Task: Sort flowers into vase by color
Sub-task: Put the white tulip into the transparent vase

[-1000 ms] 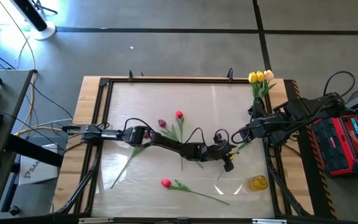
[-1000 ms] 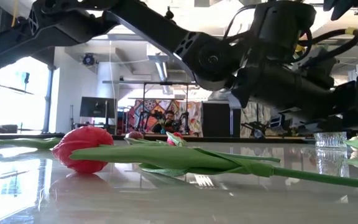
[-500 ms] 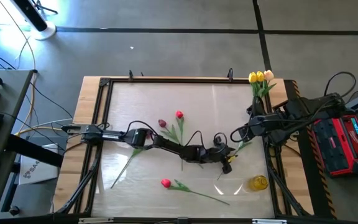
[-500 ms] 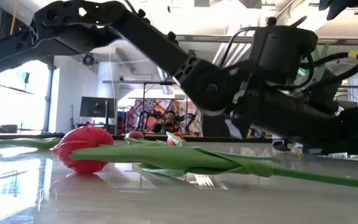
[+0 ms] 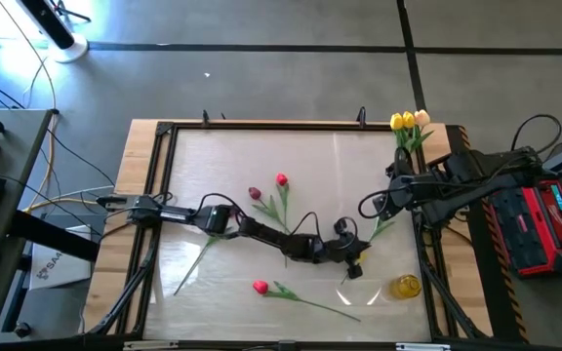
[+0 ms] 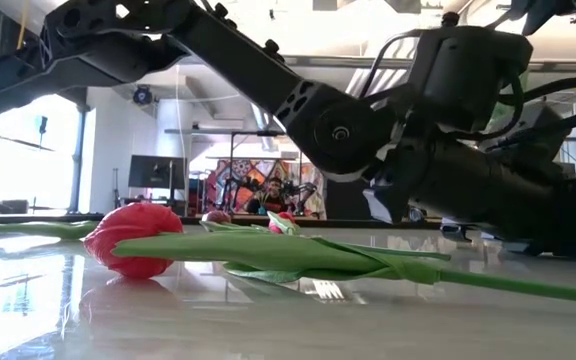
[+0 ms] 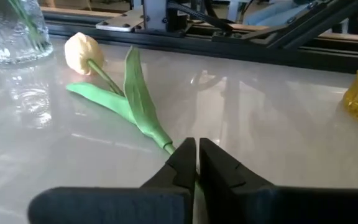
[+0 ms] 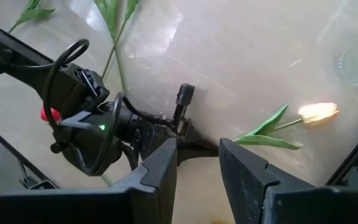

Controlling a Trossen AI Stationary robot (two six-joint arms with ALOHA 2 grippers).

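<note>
A cream tulip (image 7: 79, 53) lies on the table near its right edge, and my left gripper (image 7: 196, 155) is shut on its green stem. In the high view this gripper (image 5: 356, 261) sits right of the table's middle. My right gripper (image 8: 197, 165) hovers open above the same tulip (image 8: 319, 112), touching nothing. Two red tulips (image 5: 281, 179) (image 5: 260, 287) and a maroon one (image 5: 254, 193) lie flat on the table. Yellow and peach tulips (image 5: 408, 121) stand in a clear vase (image 7: 11, 31) at the far right corner. My left gripper pinches the cream tulip's stem (image 7: 169, 147) between its two fingers, just below the leaves. The fingers come nearly level from the table's left and lie along the stem. The head and leaves (image 7: 135, 99) rest on the table.
A yellow glass vase (image 5: 407, 286) stands near the right front corner, close to my left gripper. A dark frame (image 5: 164, 132) borders the table. The near red tulip's long stem (image 6: 488, 282) stretches across the front of the table.
My left gripper has come down toward the table and a little toward its near edge, and has shut on the cream tulip's stem. The tulip still lies on the table.
</note>
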